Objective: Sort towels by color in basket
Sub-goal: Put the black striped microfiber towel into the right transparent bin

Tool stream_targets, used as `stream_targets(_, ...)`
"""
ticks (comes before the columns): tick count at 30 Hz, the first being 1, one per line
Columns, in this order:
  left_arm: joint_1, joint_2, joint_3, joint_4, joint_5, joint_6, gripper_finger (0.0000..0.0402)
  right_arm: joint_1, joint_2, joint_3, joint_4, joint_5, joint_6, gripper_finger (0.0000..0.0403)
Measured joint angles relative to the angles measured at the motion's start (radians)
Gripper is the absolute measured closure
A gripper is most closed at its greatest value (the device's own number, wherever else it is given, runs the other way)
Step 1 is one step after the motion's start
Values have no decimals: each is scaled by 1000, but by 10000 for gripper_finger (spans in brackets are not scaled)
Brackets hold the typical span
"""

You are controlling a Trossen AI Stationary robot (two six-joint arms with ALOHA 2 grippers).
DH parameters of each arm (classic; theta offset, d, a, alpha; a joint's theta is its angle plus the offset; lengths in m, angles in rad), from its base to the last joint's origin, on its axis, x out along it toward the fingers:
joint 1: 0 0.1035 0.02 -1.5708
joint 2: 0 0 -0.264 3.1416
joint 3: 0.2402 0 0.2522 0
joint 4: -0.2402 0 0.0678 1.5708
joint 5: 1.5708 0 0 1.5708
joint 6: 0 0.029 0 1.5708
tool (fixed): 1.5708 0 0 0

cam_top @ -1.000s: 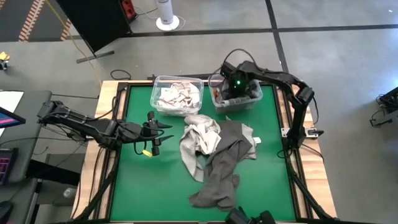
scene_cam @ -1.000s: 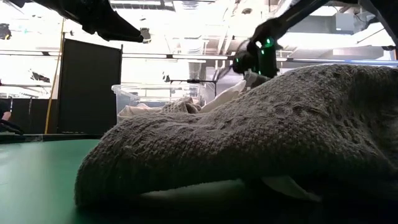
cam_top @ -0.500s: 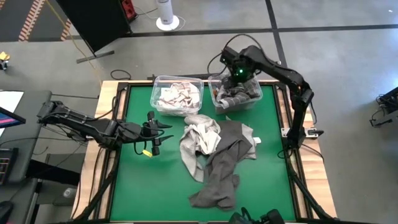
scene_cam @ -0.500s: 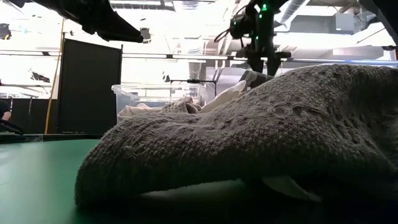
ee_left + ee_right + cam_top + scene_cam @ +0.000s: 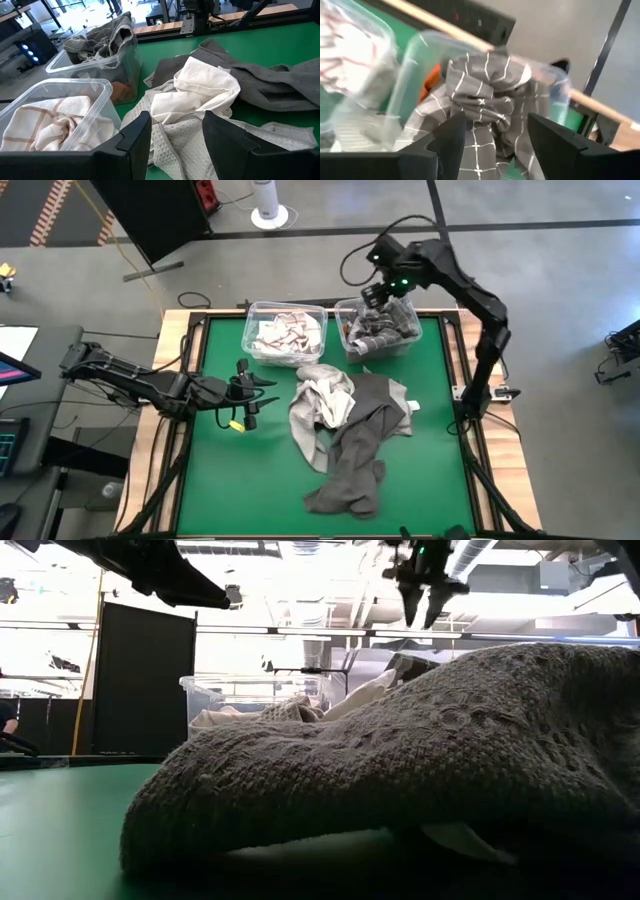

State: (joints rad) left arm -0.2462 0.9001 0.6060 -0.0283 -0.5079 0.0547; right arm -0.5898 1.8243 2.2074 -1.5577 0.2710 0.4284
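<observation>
Now between picks: checked dark towel [image 5: 485, 100] dropped into the right-hand bin [image 5: 378, 332] at the table's far edge, beside the left-hand bin [image 5: 284, 332] of light checked cloth. Right gripper [image 5: 378, 292] raised above that bin, fingers spread wide, holding nothing. Left gripper [image 5: 250, 394] parked near the left edge, likewise parted and empty, facing the towels [image 5: 345, 430] heaped mid-table. Probably next: reach back to the pile, pinch 1 towel clear of the tangle, match its colour.

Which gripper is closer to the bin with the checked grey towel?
Right. The right gripper hovers open just above the bin; the left gripper waits open over the mat beside the towel pile.
</observation>
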Motion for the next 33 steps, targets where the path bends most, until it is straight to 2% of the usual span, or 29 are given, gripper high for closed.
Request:
stream_targets(4,0,0,0,-9,0,-3,233,45,-77,-28,-5,122,19,163)
stream_targets(6,0,0,0,-8,0,-3,233,67,-108,-47,-4,139,34,163)
stream_targets(17,0,0,0,-8,0,-18,233,169,-268,-274,14,139,69,162)
stream_targets(27,0,0,0,-8,0,-18,233,250,-403,-636,328,100,61,162)
stream_targets(33,0,0,0,-8,0,-21,233,282,-415,-772,423,65,73,162)
